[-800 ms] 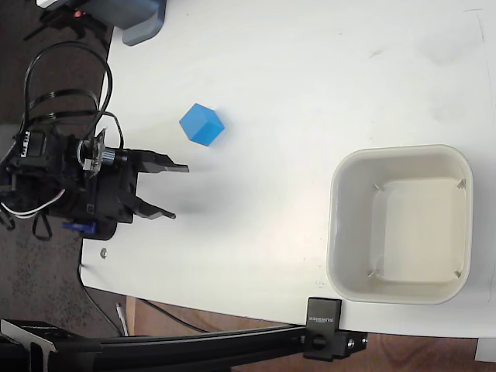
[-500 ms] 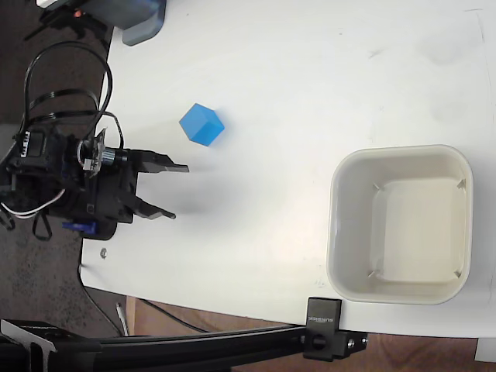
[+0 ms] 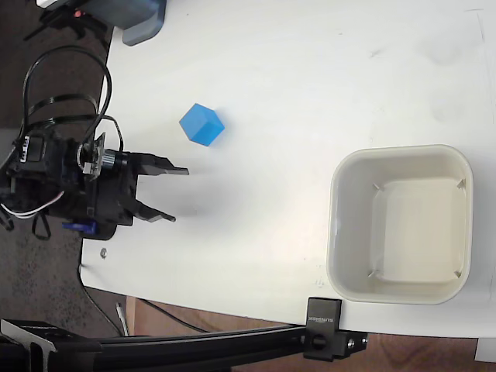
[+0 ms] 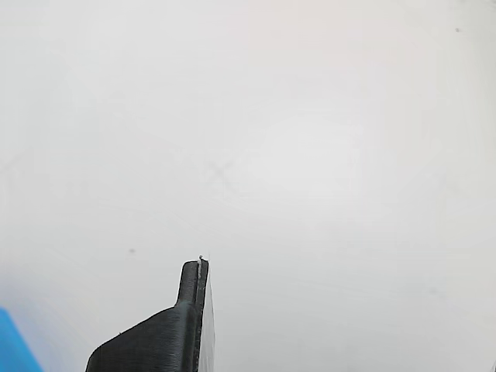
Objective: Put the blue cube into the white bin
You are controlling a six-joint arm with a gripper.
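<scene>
Now we are looking down from the fixed view at the black two-finger gripper [image 3: 176,194], which is sitting at the left edge of the white table [image 3: 310,85] with its two fingers spread apart and nothing between them. Compared with the earlier frames, we are seeing only a slight shift: the upper finger [image 3: 167,167] is lying a touch straighter and the lower fingertip is sitting a little lower, so the opening is looking marginally wider, while the arm body and its looped black cables [image 3: 66,70] are staying almost where they were.

We are finding the small bright sky-blue solid cube [image 3: 201,125] resting on the table, above and slightly right of the gripper in the fixed view, near it but apart from both fingers. It is lying exactly where it was in the earlier frames.

Well apart to the right, we are seeing the large cream-white square plastic tub [image 3: 335,225] with rounded corners, standing near the lower right edge of the table, unmoved.

From the wrist view we are seeing one dark finger [image 4: 174,329] rising from the bottom edge over bare table, and a sliver of the cube [image 4: 15,349] showing in the bottom left corner.
</scene>
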